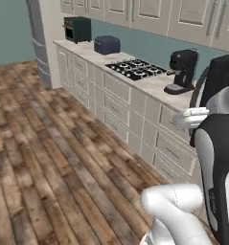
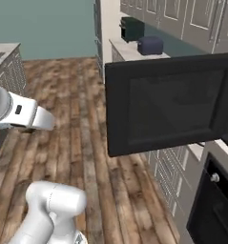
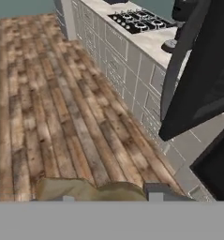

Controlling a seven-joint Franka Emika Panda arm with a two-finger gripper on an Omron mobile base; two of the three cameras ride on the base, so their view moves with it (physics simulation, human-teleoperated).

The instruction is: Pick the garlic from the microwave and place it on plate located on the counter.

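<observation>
In the hand view the garlic (image 3: 87, 190), a dull tan lump, sits between my gripper's (image 3: 108, 194) two dark tips at the bottom edge, and the gripper is shut on it. The hand looks out over the wooden floor, beside the cream drawers. The microwave's black door (image 2: 168, 105) stands swung open over the floor, and it shows again at the right of the hand view (image 3: 202, 70). The beige counter (image 1: 149, 83) runs along the wall above the drawers. The plate is out of view.
On the counter stand a black coffee machine (image 1: 183, 72), a black stove top (image 1: 135, 68), a dark blue toaster (image 1: 107, 45) and a dark green toaster oven (image 1: 77, 28). A black oven front (image 2: 215, 205) sits low under the open door. Wooden floor (image 1: 49, 153) lies open to the left.
</observation>
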